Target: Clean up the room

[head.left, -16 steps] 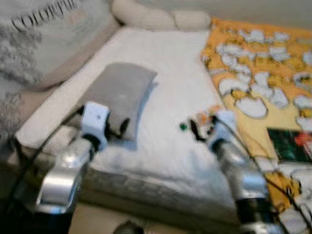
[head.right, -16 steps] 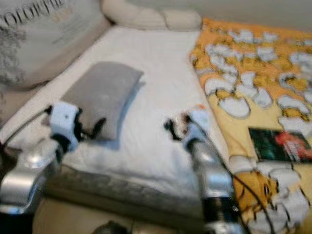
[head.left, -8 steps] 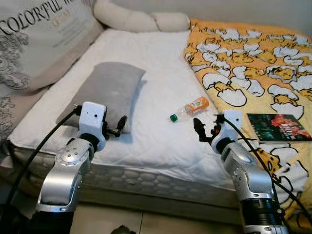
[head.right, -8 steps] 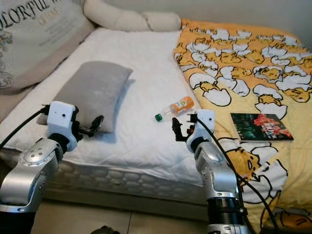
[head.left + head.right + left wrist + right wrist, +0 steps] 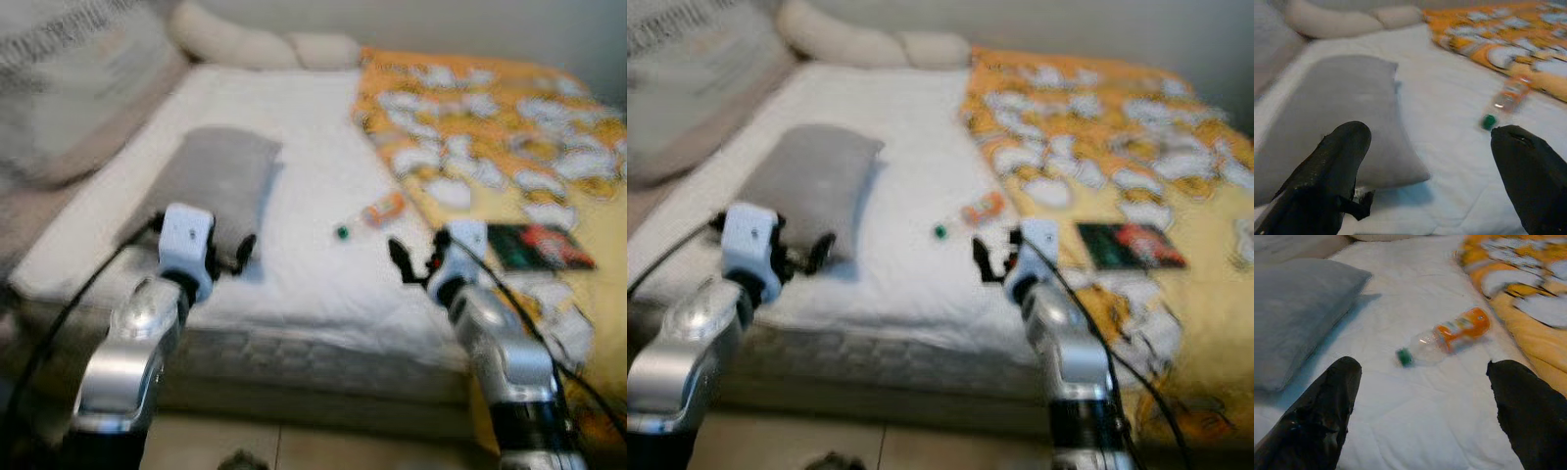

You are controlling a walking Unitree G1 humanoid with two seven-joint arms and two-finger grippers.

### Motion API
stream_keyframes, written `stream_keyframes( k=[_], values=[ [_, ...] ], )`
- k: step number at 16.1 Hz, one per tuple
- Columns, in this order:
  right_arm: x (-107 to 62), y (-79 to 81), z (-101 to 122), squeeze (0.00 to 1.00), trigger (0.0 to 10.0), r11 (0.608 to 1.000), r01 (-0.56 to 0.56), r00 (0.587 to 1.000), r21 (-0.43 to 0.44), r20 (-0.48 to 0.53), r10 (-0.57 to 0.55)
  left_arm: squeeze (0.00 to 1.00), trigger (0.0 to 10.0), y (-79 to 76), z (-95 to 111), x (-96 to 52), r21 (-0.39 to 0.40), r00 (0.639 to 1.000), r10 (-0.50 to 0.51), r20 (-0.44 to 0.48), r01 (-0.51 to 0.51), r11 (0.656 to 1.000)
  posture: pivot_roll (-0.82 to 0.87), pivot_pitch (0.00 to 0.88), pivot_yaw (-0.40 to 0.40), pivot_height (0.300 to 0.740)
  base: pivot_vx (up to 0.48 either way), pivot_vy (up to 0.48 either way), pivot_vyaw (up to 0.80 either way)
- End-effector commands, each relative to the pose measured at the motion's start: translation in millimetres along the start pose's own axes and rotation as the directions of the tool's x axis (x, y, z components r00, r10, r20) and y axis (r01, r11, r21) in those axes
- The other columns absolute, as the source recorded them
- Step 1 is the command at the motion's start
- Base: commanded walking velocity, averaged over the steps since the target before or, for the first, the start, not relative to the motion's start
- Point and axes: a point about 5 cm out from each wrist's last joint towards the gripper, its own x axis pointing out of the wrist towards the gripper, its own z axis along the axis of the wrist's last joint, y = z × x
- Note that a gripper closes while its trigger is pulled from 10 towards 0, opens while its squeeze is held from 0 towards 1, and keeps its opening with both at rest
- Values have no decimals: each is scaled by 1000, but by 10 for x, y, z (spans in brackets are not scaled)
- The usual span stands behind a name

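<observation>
On the white quilted mattress [image 5: 313,147], roughly at its middle, a clear plastic bottle with an orange label and a green cap [image 5: 1444,336] lies on its side. Its long axis runs diagonally across the bed: the green cap end points toward the near edge of the mattress and the robot's left, while the orange base end points away toward the orange and yellow cartoon-print blanket [image 5: 490,108] that covers the right part of the bed. The bottle lies just beside that blanket's edge; contact cannot be confirmed (head views are blurred).

A grey rectangular pillow [image 5: 1337,107] lies flat on the left part of the mattress, well apart from the bottle. A dark book with a red and green cover [image 5: 1129,245] rests on the blanket to the right. A long cream bolster cushion [image 5: 260,44] lies along the far edge of the bed.

The left gripper [image 5: 1430,161] is held over the near corner of the grey pillow, its two black fingers spread wide with nothing between them. The right gripper [image 5: 1425,401] is held above the mattress on the near side of the bottle, fingers likewise spread wide and empty; the bottle lies beyond the gap between them.
</observation>
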Motion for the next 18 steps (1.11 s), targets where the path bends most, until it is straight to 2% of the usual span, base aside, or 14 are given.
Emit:
stream_keyframes(
  k=[1, 18],
  values=[
    [-1, 24, 35, 0, 10000, 1000, -5, 1000, 3, 6, 5, 0, 10000, -7, -7, -17, 3, 1000, -4, -1, 4, 1000, 30, 0, -6, 740, 296, 0, 0],
    [-26, -6, 11, 0, 10000, 1000, 10, 1000, -6, -3, -10, 0, 10000, -49, -27, -11, 4, 1000, -31, -4, 31, 1000, 19, 0, -3, 740, 295, 0, 0]
  ],
)
